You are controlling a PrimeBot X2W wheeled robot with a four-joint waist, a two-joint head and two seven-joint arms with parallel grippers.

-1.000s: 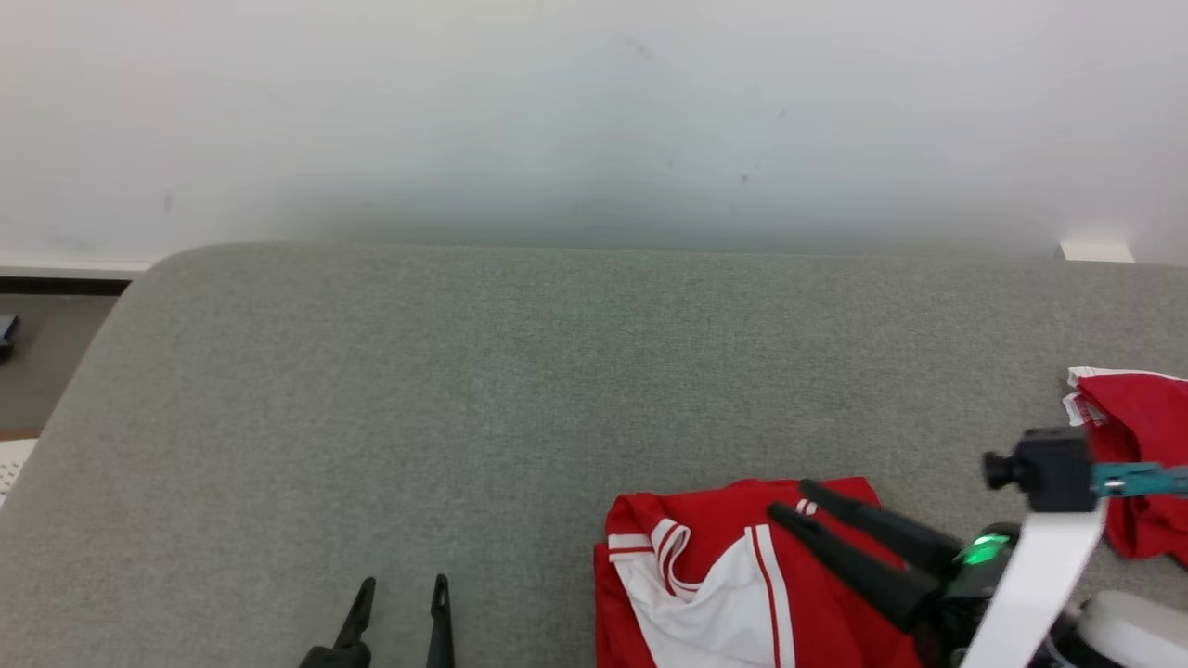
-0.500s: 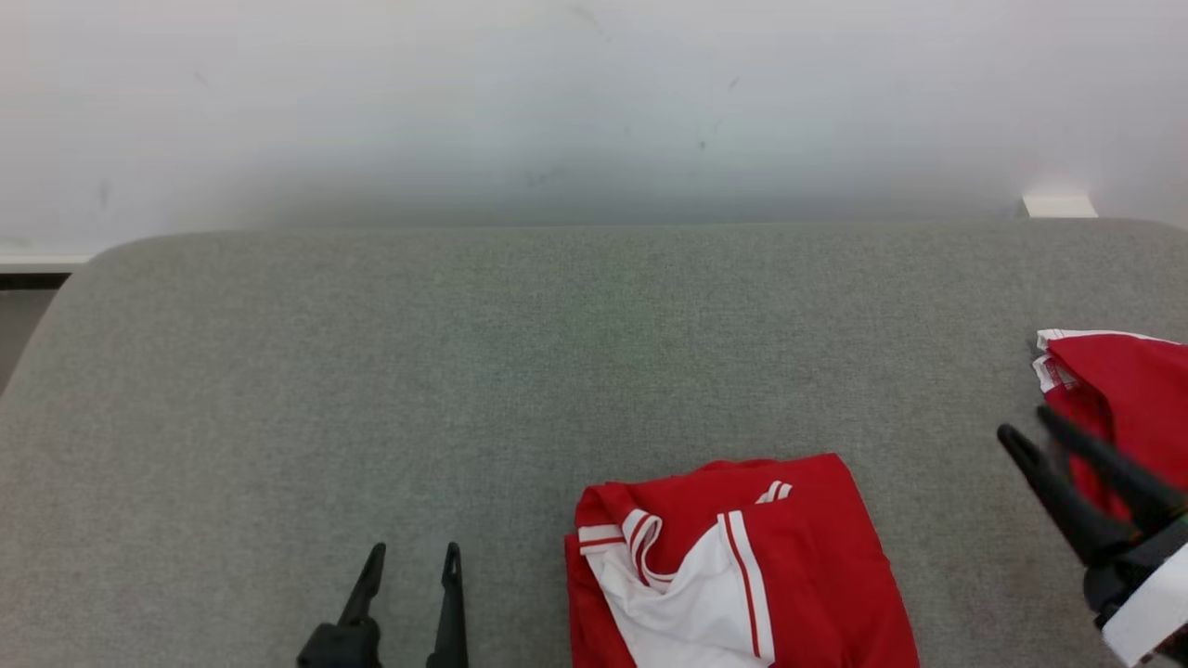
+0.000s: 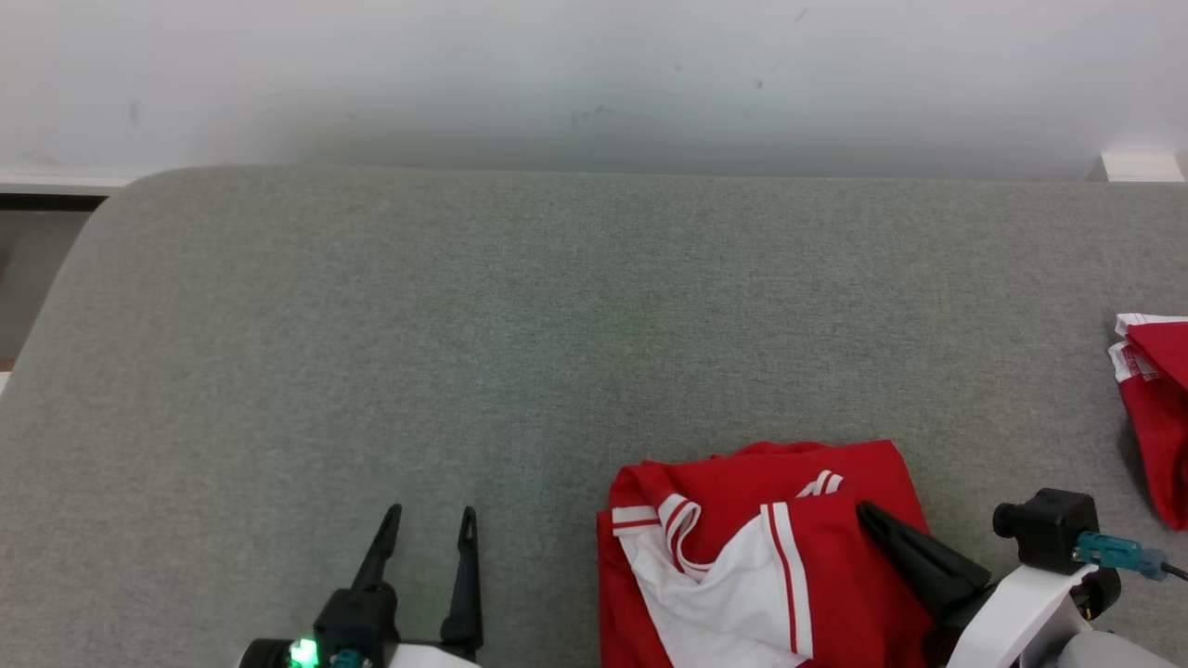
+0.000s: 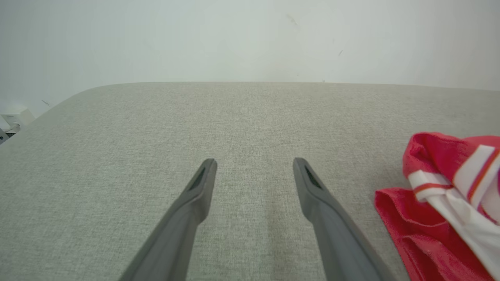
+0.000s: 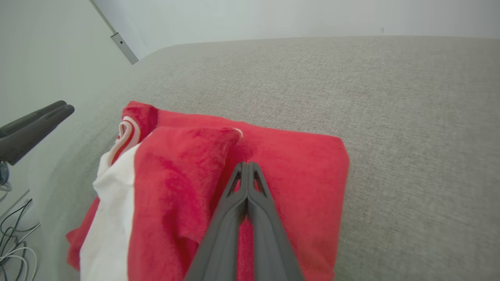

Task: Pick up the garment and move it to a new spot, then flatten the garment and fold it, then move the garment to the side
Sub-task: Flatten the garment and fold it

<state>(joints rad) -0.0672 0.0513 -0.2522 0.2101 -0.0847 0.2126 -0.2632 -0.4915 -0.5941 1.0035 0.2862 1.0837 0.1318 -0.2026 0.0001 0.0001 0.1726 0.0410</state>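
The garment (image 3: 742, 557) is a red and white jersey lying folded on the grey cushion (image 3: 464, 325), at the lower right of centre in the head view. My right gripper (image 3: 868, 508) is shut, and its joined tips lie over the garment's red right part (image 5: 187, 175). In the right wrist view the right gripper (image 5: 247, 164) has no cloth pinched between its fingers. My left gripper (image 3: 427, 520) stands open over bare cushion, to the left of the garment. In the left wrist view the left gripper (image 4: 254, 162) is empty, and the garment (image 4: 441, 203) lies to its right.
A second red and white cloth (image 3: 1155, 408) lies at the cushion's right edge. A pale wall (image 3: 594, 74) rises behind the cushion. The cushion's rounded left corner drops to the floor (image 3: 37, 269). Loose cables (image 5: 15, 230) show beyond the cushion's left side.
The head camera has shifted. My right gripper swung out toward the cloth on the right, came back over the garment, and shut. The left gripper has stayed open.
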